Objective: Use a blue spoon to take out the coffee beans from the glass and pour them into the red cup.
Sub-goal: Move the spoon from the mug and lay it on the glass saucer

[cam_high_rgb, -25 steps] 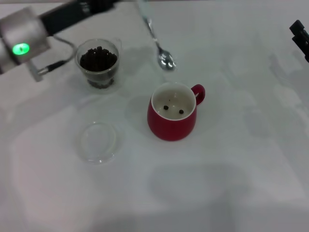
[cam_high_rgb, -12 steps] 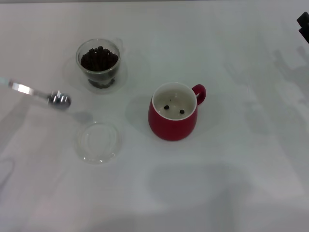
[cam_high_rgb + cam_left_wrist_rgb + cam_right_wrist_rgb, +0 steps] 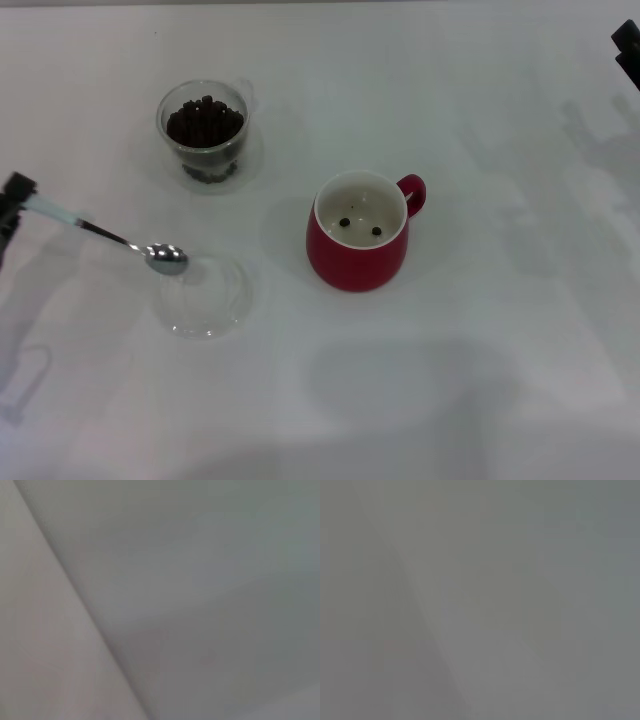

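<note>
In the head view, the glass [image 3: 203, 128] stands at the back left, heaped with coffee beans [image 3: 204, 121]. The red cup [image 3: 358, 240] stands in the middle with two beans [image 3: 360, 226] on its white bottom. My left gripper [image 3: 12, 203] is at the left edge, shut on the pale handle of the blue spoon [image 3: 120, 240]. The spoon's silver bowl looks empty and sits at the far-left rim of the flat dish, away from the glass and cup. My right gripper [image 3: 628, 48] shows only as a dark tip at the far right edge. Both wrist views show only blank grey.
A flat shallow clear dish [image 3: 212, 300] lies on the white table [image 3: 480, 380] in front of the glass, left of the red cup. Arm shadows fall on the table at the left and right sides.
The left arm swung from behind the red cup across to the left edge. The spoon went with it, past the glass, and its bowl now sits lower, by the flat dish.
</note>
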Robot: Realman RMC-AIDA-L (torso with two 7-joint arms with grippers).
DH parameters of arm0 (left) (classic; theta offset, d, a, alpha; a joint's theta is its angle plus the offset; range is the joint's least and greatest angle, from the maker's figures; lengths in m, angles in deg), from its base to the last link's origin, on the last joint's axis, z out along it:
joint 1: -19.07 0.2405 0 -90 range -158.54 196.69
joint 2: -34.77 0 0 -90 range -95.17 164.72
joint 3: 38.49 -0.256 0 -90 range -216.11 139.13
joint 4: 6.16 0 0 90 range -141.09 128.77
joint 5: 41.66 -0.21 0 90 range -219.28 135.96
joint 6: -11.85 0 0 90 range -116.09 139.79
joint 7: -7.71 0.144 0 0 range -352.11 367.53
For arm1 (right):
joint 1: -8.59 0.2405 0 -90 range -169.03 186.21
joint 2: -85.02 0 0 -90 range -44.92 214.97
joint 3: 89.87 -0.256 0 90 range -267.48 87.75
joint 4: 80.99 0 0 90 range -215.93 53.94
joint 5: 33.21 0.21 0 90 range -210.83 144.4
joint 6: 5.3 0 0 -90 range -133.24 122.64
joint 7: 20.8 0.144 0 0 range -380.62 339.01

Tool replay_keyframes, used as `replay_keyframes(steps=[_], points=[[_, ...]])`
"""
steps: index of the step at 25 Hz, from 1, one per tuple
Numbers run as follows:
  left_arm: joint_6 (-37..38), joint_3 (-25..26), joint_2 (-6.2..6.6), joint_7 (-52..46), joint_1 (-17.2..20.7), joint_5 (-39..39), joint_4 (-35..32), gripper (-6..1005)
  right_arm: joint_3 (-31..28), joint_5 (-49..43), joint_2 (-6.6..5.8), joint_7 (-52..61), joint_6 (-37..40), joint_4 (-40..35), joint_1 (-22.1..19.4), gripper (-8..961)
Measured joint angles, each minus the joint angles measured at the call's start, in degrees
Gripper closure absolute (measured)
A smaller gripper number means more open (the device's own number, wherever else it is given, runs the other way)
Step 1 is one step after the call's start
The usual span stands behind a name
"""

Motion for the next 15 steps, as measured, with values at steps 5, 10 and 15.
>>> replay_keyframes(steps=[5,10,15], points=[[-3.95,0.0,-0.41,2.45,-2.44,-2.8,0.74,874,0.19,-0.1,0.03,0.13,0.48,-0.1,-0.71,96],[-6.02,0.0,-0.5,3.62,-2.98,-5.23,0.7,875,0.2,-0.15,0.03,0.21,0.66,-0.1,-1.01,96],[-8.81,0.0,-0.84,3.66,-4.26,-8.24,1.1,875,0.2,-0.19,0.03,0.24,0.72,-0.1,-1.03,96]])
